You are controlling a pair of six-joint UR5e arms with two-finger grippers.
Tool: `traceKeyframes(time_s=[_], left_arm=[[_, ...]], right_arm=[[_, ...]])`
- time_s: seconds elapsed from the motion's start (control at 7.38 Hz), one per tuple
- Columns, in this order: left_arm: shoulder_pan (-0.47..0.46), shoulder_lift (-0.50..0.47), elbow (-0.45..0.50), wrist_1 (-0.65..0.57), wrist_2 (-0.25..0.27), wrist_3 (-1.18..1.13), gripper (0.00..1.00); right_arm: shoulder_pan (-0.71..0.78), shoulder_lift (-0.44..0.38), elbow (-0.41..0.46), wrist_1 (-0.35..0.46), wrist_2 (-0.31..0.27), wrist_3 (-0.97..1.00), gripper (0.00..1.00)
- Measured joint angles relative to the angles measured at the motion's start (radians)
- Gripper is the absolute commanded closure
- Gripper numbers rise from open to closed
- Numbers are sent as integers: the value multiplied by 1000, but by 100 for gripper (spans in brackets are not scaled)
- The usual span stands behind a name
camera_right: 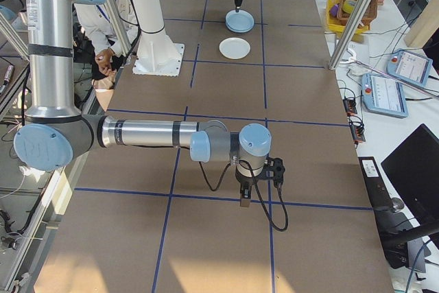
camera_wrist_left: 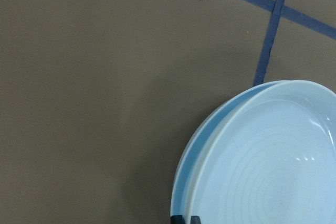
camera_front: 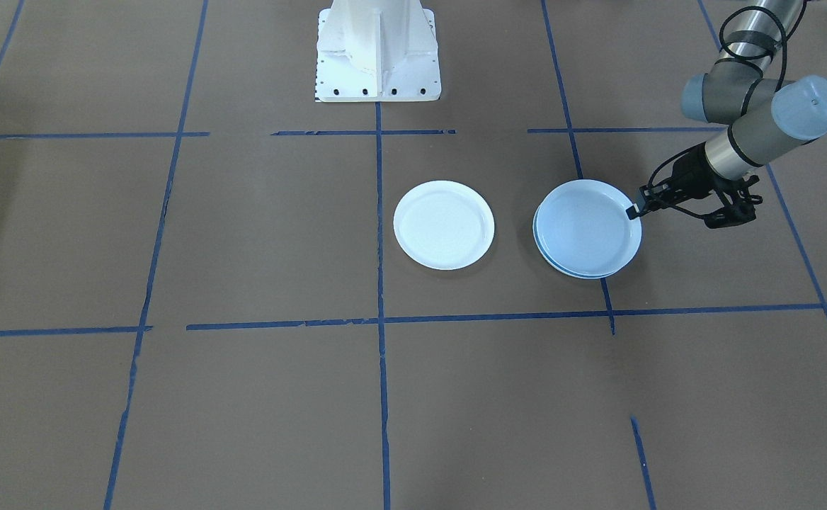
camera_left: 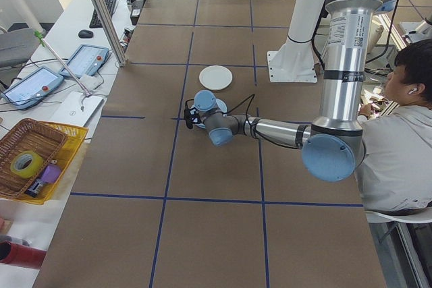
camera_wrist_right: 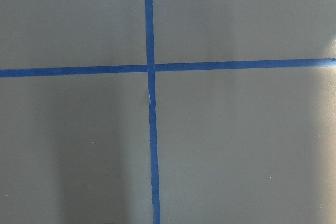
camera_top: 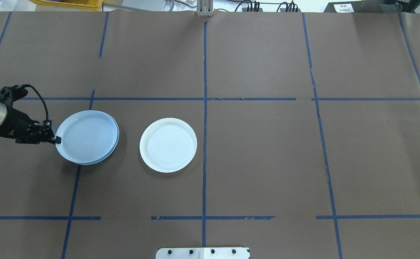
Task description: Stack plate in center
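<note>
Ridged plate (camera_top: 84,138) atop pale-blue plate (camera_top: 115,144), left tool (camera_top: 56,139) clamped on its rim; right tool's state unclear

A robotics lab: a brown paper-covered table (camera_top: 267,162) gridded with blue tape (camera_top: 204,144), teach pendants (camera_right: 384,92) alongside, and a seated person (camera_left: 398,139) nearby.

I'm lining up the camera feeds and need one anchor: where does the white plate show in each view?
Exterior front-facing: white plate just right of centre.
Overhead exterior: left of centre, right of the stacked pale-blue plates.
Exterior left: upper middle, beyond the stack.
Exterior right: upper middle, nearer than the stack.
Left wrist-mounted: not in it.
Right wrist-mounted: not in it.
Shared landmark: the pale-blue stack beside it.
</note>
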Motion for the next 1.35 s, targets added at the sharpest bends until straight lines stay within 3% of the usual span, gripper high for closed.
traceKeyframes(time_s=[0.41,0.54,0.68,1.08,1.22,1.35], left_arm=[[3,-44,-85,11,-33,-80,0],[15,-88,-99,12,-6,-147,0],[57,-128,-104,13,60,-216,0],[234,-226,-101,75,338,-369,0],[284,-264,-96,127,412,-393,0],[321,-286,-92,161,454,-403,1]], right_arm=[[0,0,0,0,0,1,0],[0,0,0,0,0,1,0],[0,0,0,0,0,1,0],[0,0,0,0,-1,1,0],[0,0,0,0,-1,1,0],[0,0,0,0,0,1,0]])
